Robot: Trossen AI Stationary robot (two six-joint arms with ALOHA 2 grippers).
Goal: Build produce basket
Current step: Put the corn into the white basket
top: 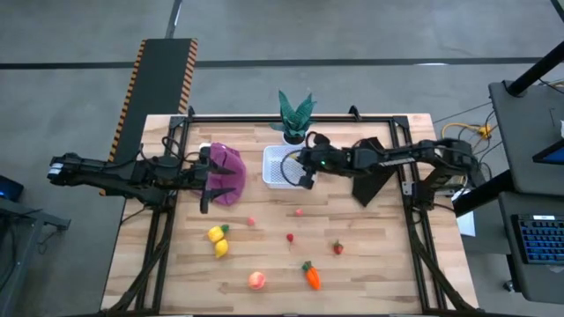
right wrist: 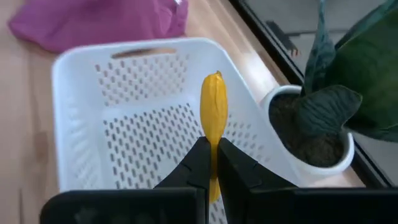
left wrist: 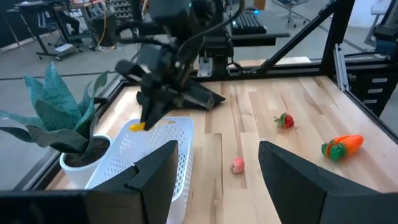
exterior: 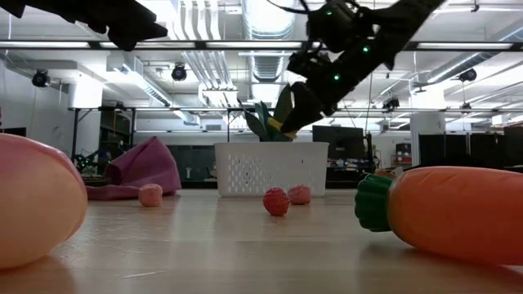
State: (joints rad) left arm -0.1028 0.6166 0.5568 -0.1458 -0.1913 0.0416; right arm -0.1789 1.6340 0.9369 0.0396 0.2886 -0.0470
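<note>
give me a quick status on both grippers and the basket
Right gripper shut on yellow banana, above white basket. Left gripper open, empty, beside purple cloth. Nothing in the way.

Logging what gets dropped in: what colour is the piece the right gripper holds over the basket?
Yellow; clearest in the right wrist view.
</note>
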